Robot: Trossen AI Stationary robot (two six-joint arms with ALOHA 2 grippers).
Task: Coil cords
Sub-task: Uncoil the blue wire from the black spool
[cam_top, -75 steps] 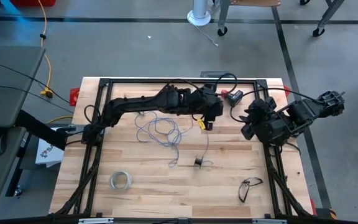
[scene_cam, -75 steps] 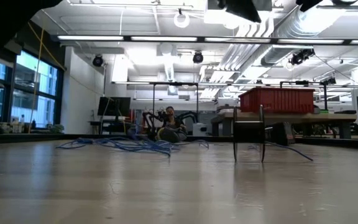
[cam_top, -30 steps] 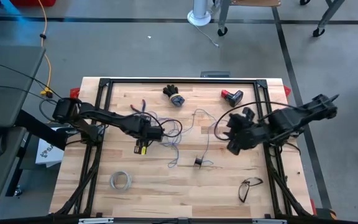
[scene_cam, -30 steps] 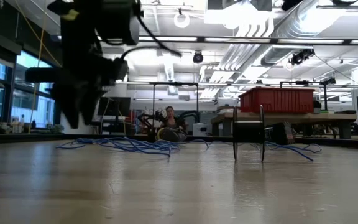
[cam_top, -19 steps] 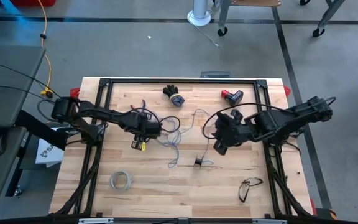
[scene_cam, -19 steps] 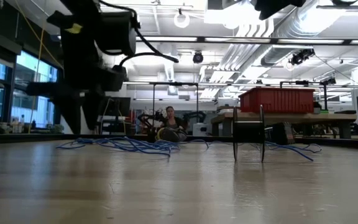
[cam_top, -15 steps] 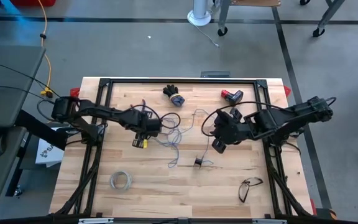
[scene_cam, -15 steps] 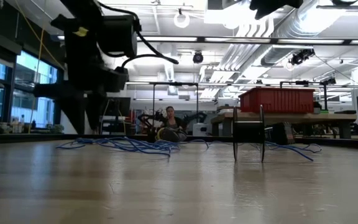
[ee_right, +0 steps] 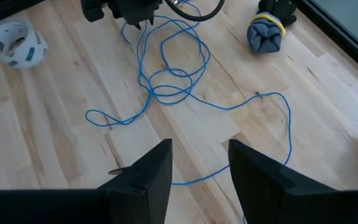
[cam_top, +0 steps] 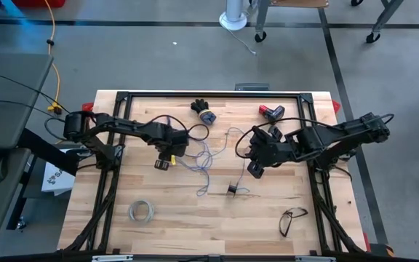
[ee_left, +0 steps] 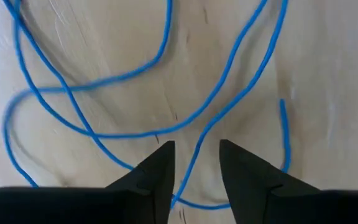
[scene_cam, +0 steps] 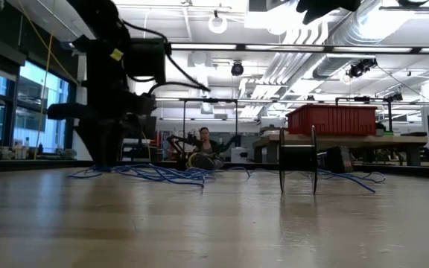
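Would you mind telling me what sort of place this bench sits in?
Probably an open-plan robotics lab or workshop: exposed ceiling ducts, a red bin on a workbench, and the robot's wooden table on a taped concrete floor.

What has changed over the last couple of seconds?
The left gripper swung from the table's far middle to the loose blue wire, coming down with open fingers straddling a strand. The right gripper moved inward above the table, open. Spool, tape ring, glasses unmoved.

No writing, label, brand, number or sign can be read on anything on the desk or in the room beyond.
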